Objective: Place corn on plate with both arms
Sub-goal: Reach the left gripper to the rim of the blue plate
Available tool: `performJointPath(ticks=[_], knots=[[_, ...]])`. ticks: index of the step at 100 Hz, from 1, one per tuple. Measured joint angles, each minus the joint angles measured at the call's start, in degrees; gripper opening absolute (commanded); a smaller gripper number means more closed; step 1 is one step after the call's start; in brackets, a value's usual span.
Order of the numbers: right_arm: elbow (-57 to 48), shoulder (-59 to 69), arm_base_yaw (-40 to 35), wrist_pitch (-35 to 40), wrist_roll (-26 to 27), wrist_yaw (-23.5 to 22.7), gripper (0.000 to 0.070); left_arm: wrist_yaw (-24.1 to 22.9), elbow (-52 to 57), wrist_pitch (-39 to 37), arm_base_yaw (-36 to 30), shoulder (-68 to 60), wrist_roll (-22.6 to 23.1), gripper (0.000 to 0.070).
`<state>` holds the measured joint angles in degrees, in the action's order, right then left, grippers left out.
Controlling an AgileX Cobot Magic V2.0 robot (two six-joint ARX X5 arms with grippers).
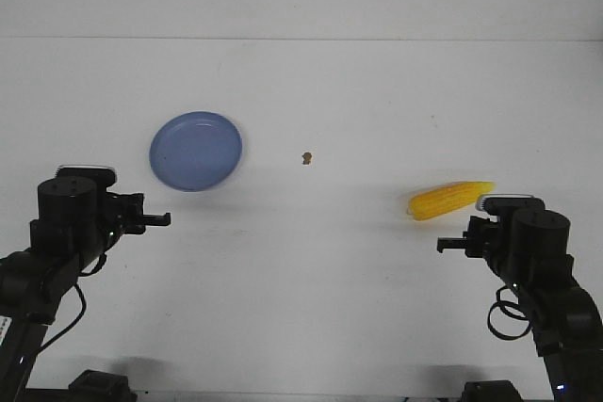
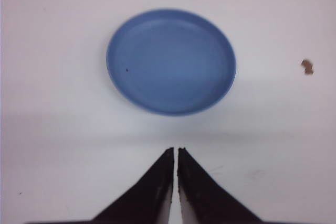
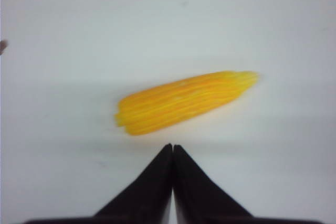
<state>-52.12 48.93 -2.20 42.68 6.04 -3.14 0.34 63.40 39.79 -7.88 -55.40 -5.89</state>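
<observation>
- I see the plate (image 1: 196, 151) at about 10 o'clock from the table (image 1: 320, 289) centre, nothing on it.
- Corn (image 1: 449, 200) lies on the table at 3 o'clock, tip pointing right, well apart from the plate.
- Left gripper (image 2: 175, 156): fingers nearly together, holding nothing, near the plate.
- Right gripper (image 3: 172, 149): fingers pressed together, holding nothing, just beside the corn.
- Small brown speck (image 1: 306, 157) near centre.
</observation>
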Motion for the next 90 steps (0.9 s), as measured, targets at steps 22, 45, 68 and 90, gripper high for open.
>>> performJointPath(ticks=[22,45,68,90], knots=[[0.0,0.94,-0.02,0.37,0.0,-0.13,0.0488,-0.02,0.0,0.09,0.0,-0.37,0.37,0.0386],[0.0,0.94,0.0,0.85,0.07,-0.13,0.0513,-0.02,0.0,0.11,0.0,-0.37,0.35,0.0515],[0.0,0.94,0.0,0.72,0.22,-0.09,0.0512,0.02,0.11,-4.96,2.67,-3.61,-1.29,0.0517],[0.0,0.94,0.0,0.33,0.22,-0.09,0.0512,0.22,4.7,-8.41,9.01,-19.34,-2.64,0.0517]])
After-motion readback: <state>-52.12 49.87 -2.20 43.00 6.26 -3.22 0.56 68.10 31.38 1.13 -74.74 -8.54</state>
